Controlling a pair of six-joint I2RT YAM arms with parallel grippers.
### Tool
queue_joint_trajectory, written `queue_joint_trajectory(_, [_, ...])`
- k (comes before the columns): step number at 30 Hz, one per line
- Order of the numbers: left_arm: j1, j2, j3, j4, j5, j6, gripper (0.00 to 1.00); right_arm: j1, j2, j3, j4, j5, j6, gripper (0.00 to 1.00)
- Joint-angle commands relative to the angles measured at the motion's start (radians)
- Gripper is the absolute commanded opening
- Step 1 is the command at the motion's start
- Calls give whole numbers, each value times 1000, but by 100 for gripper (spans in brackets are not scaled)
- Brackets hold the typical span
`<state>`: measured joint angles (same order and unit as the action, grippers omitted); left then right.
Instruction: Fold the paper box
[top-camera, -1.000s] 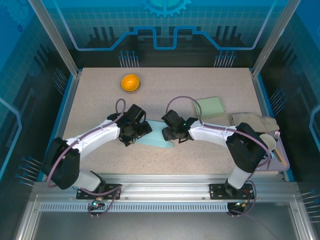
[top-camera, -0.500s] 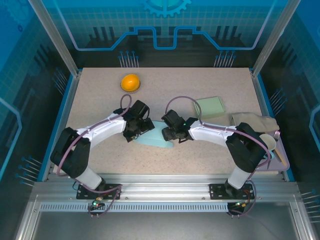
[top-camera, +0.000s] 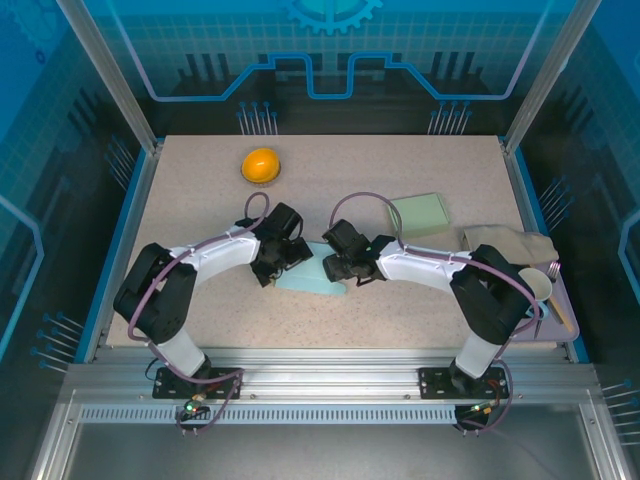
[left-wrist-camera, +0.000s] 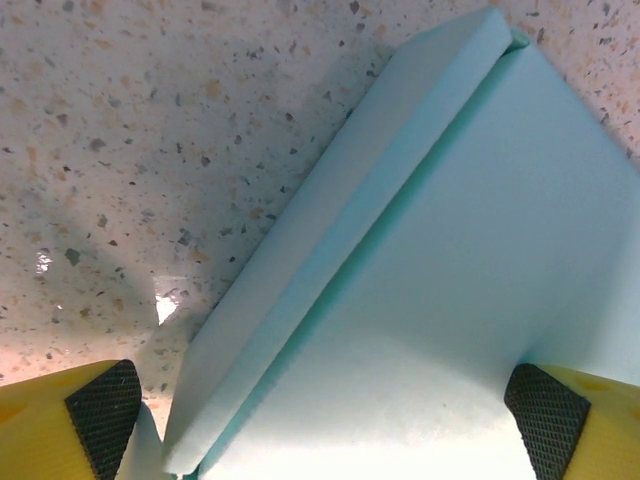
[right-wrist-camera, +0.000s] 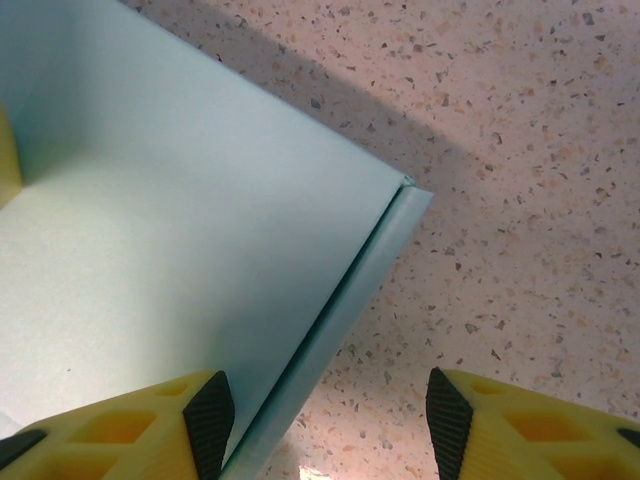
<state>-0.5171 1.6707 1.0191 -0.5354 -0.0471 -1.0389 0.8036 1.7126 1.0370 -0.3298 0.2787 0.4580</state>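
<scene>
The paper box (top-camera: 312, 277) is a pale teal sheet lying flat at the table's middle, between my two grippers. My left gripper (top-camera: 288, 257) is at its left end, my right gripper (top-camera: 338, 267) at its right end. In the left wrist view the box (left-wrist-camera: 430, 280) has a side flap (left-wrist-camera: 330, 220) folded up along a crease, and the left gripper (left-wrist-camera: 325, 415) stands wide open over it. In the right wrist view the right gripper (right-wrist-camera: 328, 415) is open, with the box's narrow folded edge (right-wrist-camera: 345, 300) running between the fingers (right-wrist-camera: 205, 410).
An orange fruit (top-camera: 260, 164) sits at the back left. A green pad (top-camera: 420, 213) lies right of centre, with a grey cloth (top-camera: 505, 243) and a purple tray (top-camera: 552, 300) holding cutlery at the right edge. Bare speckled table surrounds the box.
My left arm has swung in and its gripper has slid right and slightly back onto the box's left end. The right gripper has barely moved.
</scene>
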Motion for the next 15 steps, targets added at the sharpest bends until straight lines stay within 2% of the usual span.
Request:
queue_joint_trajectory(1, [8, -2, -30, 13, 34, -79, 99, -15, 54, -23, -30, -9, -18, 58])
queue_joint_trajectory(7, [8, -17, -63, 52, 73, -136, 99, -15, 60, -24, -25, -14, -18, 58])
queue_joint_trajectory(15, [8, -21, -45, 19, 21, -105, 98, -17, 63, -20, -31, -15, -22, 58])
